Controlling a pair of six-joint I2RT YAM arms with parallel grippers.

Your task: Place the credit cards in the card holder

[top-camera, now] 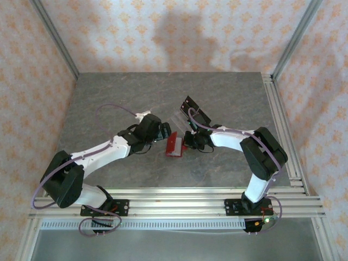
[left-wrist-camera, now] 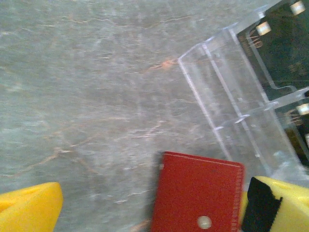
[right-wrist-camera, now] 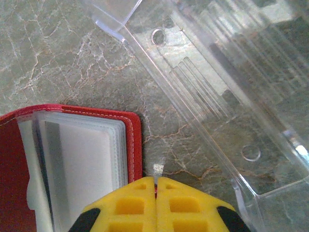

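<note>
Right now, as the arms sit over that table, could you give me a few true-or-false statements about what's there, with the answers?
1. The red wallet sits between the two grippers. True.
2. The left gripper is clamped shut. False: its yellow fingers stand wide apart, one on each side of the wallet.
3. The clear rack holds black cards. True.
4. The right gripper is spread wide open. False: its fingers are pressed together, beside the opened wallet.
</note>
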